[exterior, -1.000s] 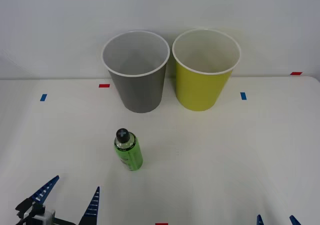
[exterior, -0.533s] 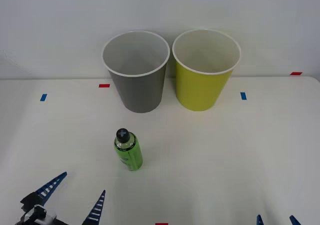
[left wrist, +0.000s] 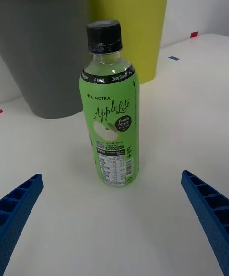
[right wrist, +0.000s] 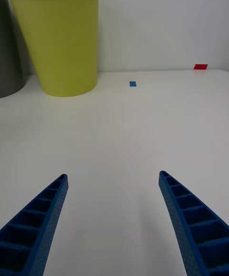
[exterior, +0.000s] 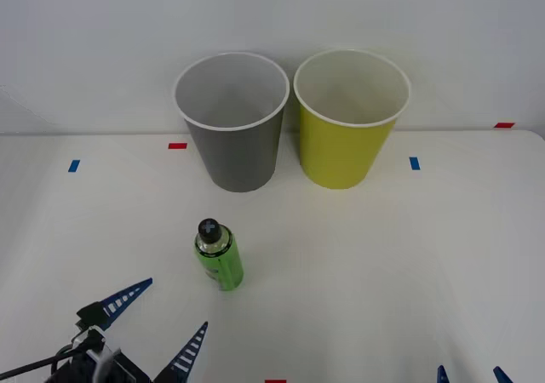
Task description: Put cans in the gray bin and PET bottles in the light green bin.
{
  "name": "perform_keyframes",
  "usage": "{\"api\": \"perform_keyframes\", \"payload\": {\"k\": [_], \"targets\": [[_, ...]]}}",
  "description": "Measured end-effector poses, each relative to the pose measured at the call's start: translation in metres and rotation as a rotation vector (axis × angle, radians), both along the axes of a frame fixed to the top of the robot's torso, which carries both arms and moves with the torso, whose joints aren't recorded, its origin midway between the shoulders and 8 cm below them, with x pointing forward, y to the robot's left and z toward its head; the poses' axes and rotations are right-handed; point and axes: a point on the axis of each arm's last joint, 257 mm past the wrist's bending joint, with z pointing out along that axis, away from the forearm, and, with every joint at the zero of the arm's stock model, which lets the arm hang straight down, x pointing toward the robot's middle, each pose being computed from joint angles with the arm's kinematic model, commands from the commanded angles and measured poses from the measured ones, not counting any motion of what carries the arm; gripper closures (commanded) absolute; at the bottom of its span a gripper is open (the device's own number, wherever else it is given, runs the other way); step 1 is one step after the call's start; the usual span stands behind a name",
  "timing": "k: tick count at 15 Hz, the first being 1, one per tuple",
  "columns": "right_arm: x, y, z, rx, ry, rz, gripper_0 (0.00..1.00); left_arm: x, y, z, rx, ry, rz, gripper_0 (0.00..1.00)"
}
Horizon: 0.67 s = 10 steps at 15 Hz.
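Note:
A small green PET bottle (exterior: 219, 260) (left wrist: 110, 123) with a black cap stands upright on the white table, in front of the gray bin (exterior: 232, 121) (left wrist: 45, 49). To the right of the gray bin stands the light green bin (exterior: 349, 117) (right wrist: 57, 42) (left wrist: 136, 23). My left gripper (exterior: 157, 328) (left wrist: 112, 238) is open near the table's front left, a short way before the bottle and pointing at it, with nothing between its fingers. At the front right edge my right gripper (exterior: 469, 374) (right wrist: 112, 219) is open and holds nothing.
Small blue tape marks (exterior: 74, 166) (exterior: 415, 162) and red tape marks (exterior: 177, 145) (exterior: 504, 125) lie on the white table (exterior: 409, 255). A pale wall rises behind the bins. Bare tabletop spreads to the right of the bottle.
My left gripper has moved forward and to the right, closer to the bottle, still open. The bottle, the bins and the right gripper have not moved.

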Motion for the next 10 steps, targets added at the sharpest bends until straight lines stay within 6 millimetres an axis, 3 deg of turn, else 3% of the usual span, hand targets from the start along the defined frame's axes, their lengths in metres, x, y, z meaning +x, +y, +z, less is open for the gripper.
{"api": "perform_keyframes", "payload": {"k": [4,10], "targets": [[0.000,0.000,0.000,0.000,0.000,0.000,0.35,0.018,-0.010,-0.007,-0.021,-0.003,-0.034,0.00],[0.000,0.000,0.000,0.000,0.000,0.000,0.36,0.040,-0.017,0.003,-0.053,-0.028,-0.050,0.00]]}}
